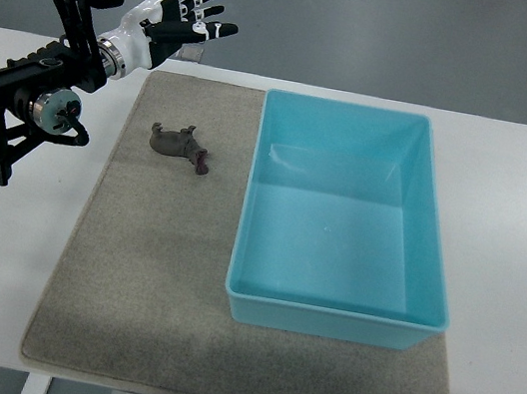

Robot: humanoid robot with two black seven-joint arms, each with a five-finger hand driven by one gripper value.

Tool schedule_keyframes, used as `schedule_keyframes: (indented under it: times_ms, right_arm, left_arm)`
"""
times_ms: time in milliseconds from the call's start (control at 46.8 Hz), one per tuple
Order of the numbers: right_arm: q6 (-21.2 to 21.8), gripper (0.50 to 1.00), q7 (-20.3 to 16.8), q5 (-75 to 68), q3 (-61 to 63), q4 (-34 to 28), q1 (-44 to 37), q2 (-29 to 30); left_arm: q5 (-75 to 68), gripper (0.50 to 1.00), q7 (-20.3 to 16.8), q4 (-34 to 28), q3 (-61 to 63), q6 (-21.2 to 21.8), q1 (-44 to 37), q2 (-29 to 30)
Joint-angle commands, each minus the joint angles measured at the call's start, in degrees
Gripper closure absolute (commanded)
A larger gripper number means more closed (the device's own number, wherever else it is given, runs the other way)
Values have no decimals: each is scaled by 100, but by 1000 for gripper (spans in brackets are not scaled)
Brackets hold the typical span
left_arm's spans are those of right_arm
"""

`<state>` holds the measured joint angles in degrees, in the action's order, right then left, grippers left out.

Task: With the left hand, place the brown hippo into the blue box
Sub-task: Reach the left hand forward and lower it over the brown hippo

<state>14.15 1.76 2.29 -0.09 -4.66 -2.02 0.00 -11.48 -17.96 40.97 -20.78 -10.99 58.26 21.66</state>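
A small brown hippo (179, 144) lies on its side on the grey mat (139, 277), just left of the blue box (329, 314). The box is an open rectangular tub with nothing inside. My left hand (195, 14) hovers over the table's far edge, up and slightly left of the hippo and well apart from it. Its fingers are spread and hold nothing. The left arm comes in from the left edge.
The mat lies on a white table (523, 220) and the box stands on the mat's right half. Bare mat stretches in front of the hippo and along the near edge. Grey floor shows beyond the table.
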Motion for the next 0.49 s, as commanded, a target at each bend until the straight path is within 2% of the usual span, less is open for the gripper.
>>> schedule_keyframes:
  times_ms: [0,470]
  right_arm:
    - [0,564,0,0,0,0,0,0]
    - [0,564,0,-1,0,0,0,0]
  left_arm:
    - [-240,501,3,192,285,-9,142,163]
    - [-3456,501,3,799,663,-246,379,629]
